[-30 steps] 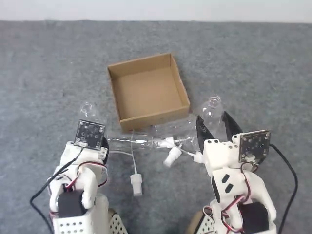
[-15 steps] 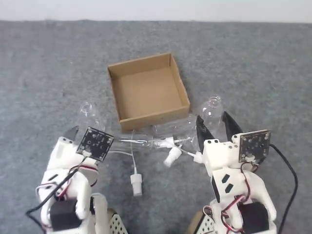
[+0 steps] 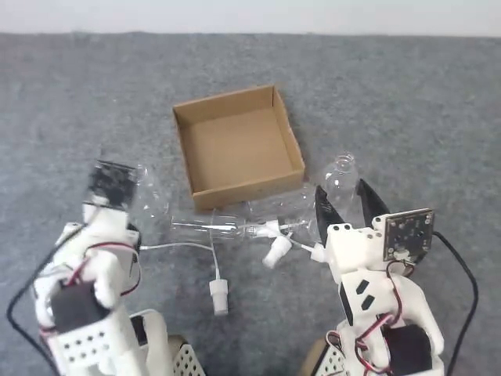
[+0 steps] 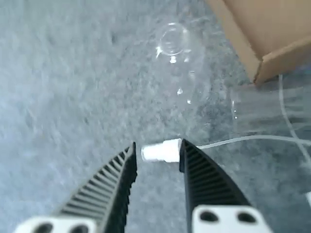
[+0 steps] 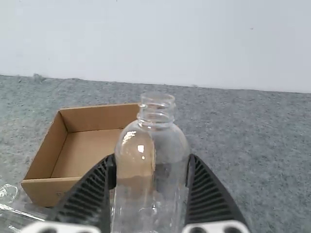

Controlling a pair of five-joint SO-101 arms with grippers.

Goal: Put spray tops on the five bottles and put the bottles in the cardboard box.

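- Left arm has swung out to the left and forward since a second ago. The right arm has not moved.
- Grey carpet covers the table.
- The cardboard box sits open in the middle of the carpet, beyond both arms.
- The right gripper squeezes a tall bottle. It stands up with its neck open, just right of the box.
- Another bottle stands up right by the left arm's tip, left of the box.
- Lying bottles rest on their sides between the arms, near the box's front wall.
- The left gripper is partly open. A white spray top lies on the carpet below its fingers.
- More spray tops lie near the lying bottles.
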